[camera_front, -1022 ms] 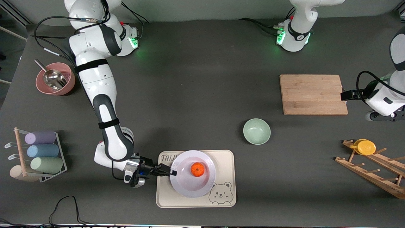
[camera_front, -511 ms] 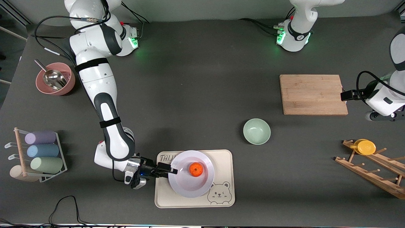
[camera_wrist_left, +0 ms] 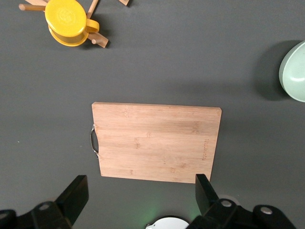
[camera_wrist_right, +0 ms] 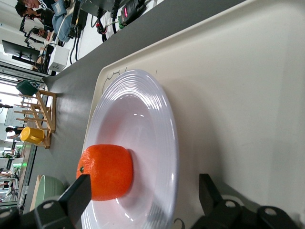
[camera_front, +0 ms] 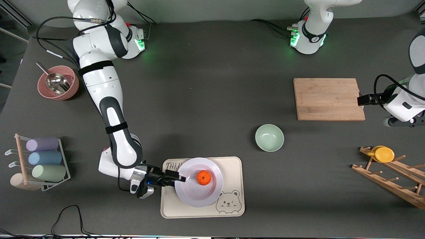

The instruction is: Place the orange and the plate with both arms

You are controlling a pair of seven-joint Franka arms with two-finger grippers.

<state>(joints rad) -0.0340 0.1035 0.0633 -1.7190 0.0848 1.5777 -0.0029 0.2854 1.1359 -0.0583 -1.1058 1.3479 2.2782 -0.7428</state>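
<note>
- The orange [camera_front: 204, 177] sits in the well of the plate [camera_front: 192, 196], a little off centre, dimple showing in the right wrist view [camera_wrist_right: 106, 171].
- The plate lies flat on the cream bear tray [camera_front: 232, 166], covering most of the tray's half toward the right arm's end; the tray's printed bear face stays uncovered at the corner nearest the front camera.
- Right tool [camera_front: 177, 178] is down at the plate's rim, on the side toward the right arm's end of the tabletop [camera_front: 206, 99]. Its fingers [camera_wrist_right: 78, 195] stand spread apart on either side of the rim and clamp nothing.
- Part of the lettering on the tray is hidden under the plate and the tool.
- Pale-green bowl [camera_front: 269, 137] stands alone, farther from the front camera than the tray and toward the left arm's end.
- Wooden cutting board [camera_front: 328, 99] lies farther still; the left tool [camera_wrist_left: 140, 191] waits in the air over its edge, fingers wide open, holding nothing.
- In the front view the left arm is cut off at the frame edge, but its tool is in sight.
- Wooden rack [camera_front: 388, 176] with a yellow cup [camera_front: 383, 154] sits at the left arm's end.
- At the right arm's end: pink bowl [camera_front: 71, 91] holding a metal scoop [camera_front: 54, 81], and a rack of pastel cups [camera_front: 44, 158].
</note>
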